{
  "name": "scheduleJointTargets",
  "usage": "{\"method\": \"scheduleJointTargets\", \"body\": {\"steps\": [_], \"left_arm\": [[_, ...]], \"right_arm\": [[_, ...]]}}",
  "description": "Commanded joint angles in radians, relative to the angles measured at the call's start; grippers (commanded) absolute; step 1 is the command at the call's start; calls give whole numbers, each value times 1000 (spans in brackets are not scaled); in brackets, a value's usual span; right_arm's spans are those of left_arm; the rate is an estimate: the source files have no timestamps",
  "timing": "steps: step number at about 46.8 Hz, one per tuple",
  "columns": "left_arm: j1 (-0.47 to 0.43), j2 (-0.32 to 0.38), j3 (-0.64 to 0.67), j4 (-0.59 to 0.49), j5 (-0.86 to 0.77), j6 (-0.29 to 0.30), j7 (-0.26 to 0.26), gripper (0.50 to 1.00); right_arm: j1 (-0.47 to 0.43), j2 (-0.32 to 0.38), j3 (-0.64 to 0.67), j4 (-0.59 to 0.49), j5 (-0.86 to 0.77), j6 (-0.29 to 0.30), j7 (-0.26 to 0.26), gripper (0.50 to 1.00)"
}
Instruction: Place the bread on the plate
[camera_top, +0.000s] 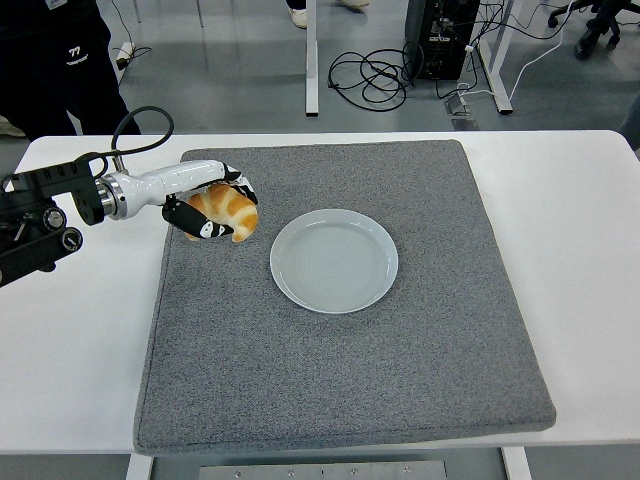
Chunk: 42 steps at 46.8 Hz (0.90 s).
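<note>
The left hand (212, 205) grips the bread (226, 212) left of the plate (334, 259) (no legible labels on either).

A white "77" stands on the dark garment (62, 60) of a person at the top left. The smaller print beneath it is too small to read.

In the left part of the frame, the left hand (212, 205) wraps its fingers around the bread (226, 211), a golden croissant, over the grey mat (400, 380). The pale plate (334, 259) sits at centre, just right of the bread, apart from it.
</note>
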Motion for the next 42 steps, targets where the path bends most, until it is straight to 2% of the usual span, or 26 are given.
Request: {"method": "scheduleJointTargets", "body": {"steps": [1, 11, 22, 35, 42], "left_arm": [[-34, 0, -1, -2, -1, -26, 13, 500], [-118, -14, -1, 0, -1, -51, 42, 500], [-225, -74, 0, 0, 1, -69, 77, 500], [-301, -152, 57, 0, 2, -86, 88, 500], [-293, -192, 63, 0, 2, -74, 88, 500]], "right_arm": [[0, 0, 0, 0, 0, 0, 0, 1000], [0, 0, 0, 0, 0, 0, 0, 1000], [0, 0, 0, 0, 0, 0, 0, 1000], [0, 0, 0, 0, 0, 0, 0, 1000], [-2, 0, -1, 0, 0, 0, 0, 1000]]}}
